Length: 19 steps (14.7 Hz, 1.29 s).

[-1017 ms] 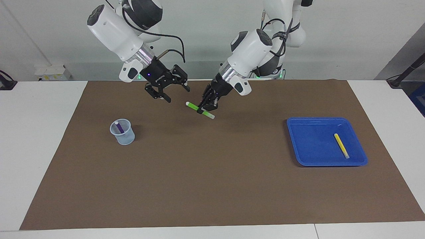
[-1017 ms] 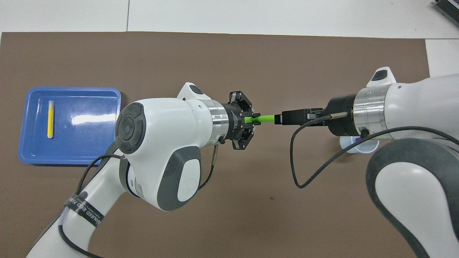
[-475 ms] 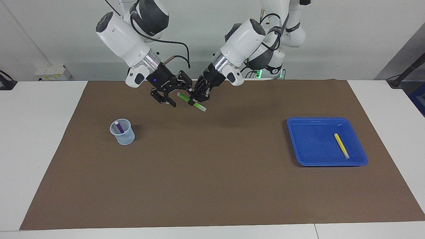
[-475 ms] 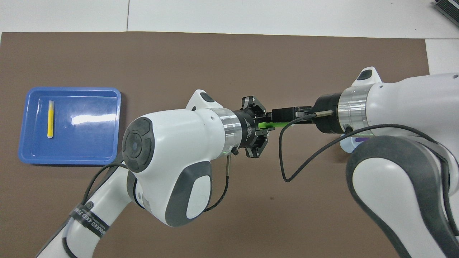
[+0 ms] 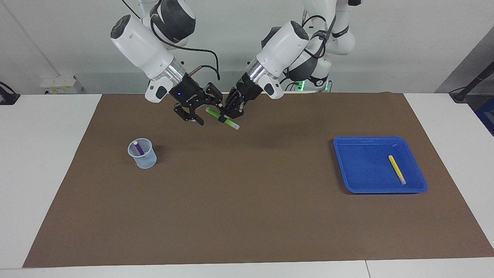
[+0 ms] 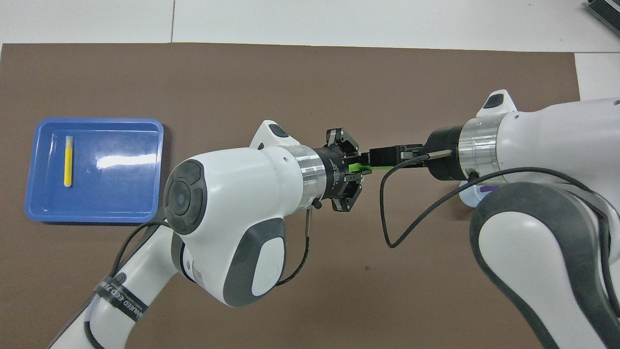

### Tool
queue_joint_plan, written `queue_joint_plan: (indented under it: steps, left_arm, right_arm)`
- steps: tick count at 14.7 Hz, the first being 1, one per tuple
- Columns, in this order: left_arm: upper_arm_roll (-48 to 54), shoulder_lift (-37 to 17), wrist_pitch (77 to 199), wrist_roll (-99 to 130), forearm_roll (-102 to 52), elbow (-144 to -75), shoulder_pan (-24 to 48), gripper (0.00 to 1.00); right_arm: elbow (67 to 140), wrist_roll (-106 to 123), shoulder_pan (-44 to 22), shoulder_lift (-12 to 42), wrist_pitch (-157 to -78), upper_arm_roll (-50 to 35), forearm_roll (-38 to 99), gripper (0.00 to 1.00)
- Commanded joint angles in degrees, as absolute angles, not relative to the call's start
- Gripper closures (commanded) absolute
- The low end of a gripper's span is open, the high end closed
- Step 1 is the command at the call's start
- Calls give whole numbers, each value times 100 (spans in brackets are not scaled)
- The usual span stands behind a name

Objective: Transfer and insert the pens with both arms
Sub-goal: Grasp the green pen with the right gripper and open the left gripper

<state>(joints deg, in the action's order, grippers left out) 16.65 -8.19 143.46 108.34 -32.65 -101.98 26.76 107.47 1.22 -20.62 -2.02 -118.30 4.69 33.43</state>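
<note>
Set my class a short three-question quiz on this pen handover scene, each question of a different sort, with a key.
1. True or false: the green pen lies flat on the brown mat.
2. Which gripper is shut on the green pen? A) the left gripper B) the right gripper C) neither
3. Fill in: the purple pen stands in the clear ____, and the yellow pen lies in the blue ____.

Key
1. False: it is held up in the air over the mat.
2. A; the right gripper is open at the pen's free end.
3. cup; tray
</note>
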Motion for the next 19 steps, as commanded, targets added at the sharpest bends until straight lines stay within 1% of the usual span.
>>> queue_joint_plan:
  steps: [1,8,9,10,11,14,16,17,19]
  left_arm:
    - [1635,-738,14528,10899,-3340,-10309,2733,100]
    - [1635,-642,14757,10872,-3331,-10547,2742,100]
    - [1635,-642,14757,10872,-3331,-10538,2742,100]
    - [1635,-642,14757,10872,-3331,-10538,2742,100]
    - [1635,-642,14757,10863,-3331,-10538,2742,100]
    - [1635,-650,14757,10872,-3331,-10529,2742,100]
    - [1635,-650,14757,10872,-3331,-10529,2733,100]
    - [1635,-650,14757,10872,-3340,-10529,2733,100]
    - [1635,-650,14766,10881,-3340,-10512,2733,100]
  right_arm:
    - [10775,316,-1995,-211,-11769,448,3498,13]
    - [10749,316,-1995,-211,-11751,448,3498,39]
    - [10740,325,-1995,-211,-11751,448,3498,47]
    - [10740,325,-1995,-211,-11751,448,3498,62]
    - [10740,325,-2004,-211,-11751,448,3498,69]
    - [10749,316,-2004,-211,-11751,448,3498,80]
    - [10749,325,-2013,-211,-11751,448,3489,97]
    - [10749,334,-2021,-211,-11751,448,3489,100]
    - [10749,386,-2021,-211,-11751,448,3481,100]
